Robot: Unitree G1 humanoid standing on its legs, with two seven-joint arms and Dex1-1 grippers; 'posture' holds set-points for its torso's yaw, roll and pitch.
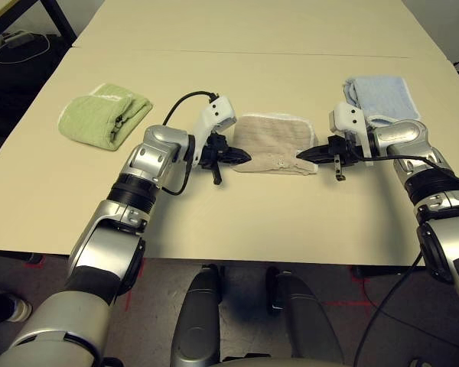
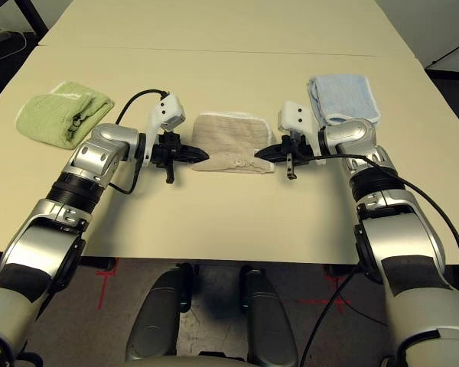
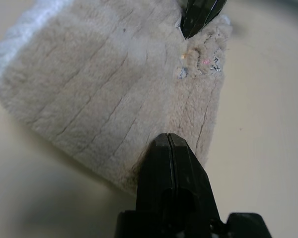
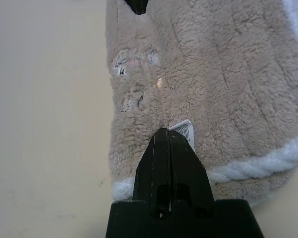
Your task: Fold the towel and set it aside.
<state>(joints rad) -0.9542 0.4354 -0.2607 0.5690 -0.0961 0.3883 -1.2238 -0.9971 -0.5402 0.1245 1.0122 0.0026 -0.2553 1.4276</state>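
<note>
- Head view: the beige towel (image 1: pixel 274 141) lies folded at the centre of the table (image 1: pixel 237 76), between the left gripper (image 1: pixel 243 157) and right gripper (image 1: pixel 302 156). A green towel (image 1: pixel 104 115) sits at the left, a blue towel (image 1: pixel 379 95) at upper right.
- Left wrist view: the left gripper's fingers (image 3: pixel 171 163) are pressed together at the towel's edge; whether they pinch any cloth is hard to tell.
- Right wrist view: the right gripper's fingers (image 4: pixel 170 158) are likewise clenched, tips by the small white tag (image 4: pixel 185 131).

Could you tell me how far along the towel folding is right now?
Done: the towel already lies folded over on the table. In hand: the left gripper and right gripper, both shut, meet its near corners. Left: finishing the fold and setting it aside.
</note>
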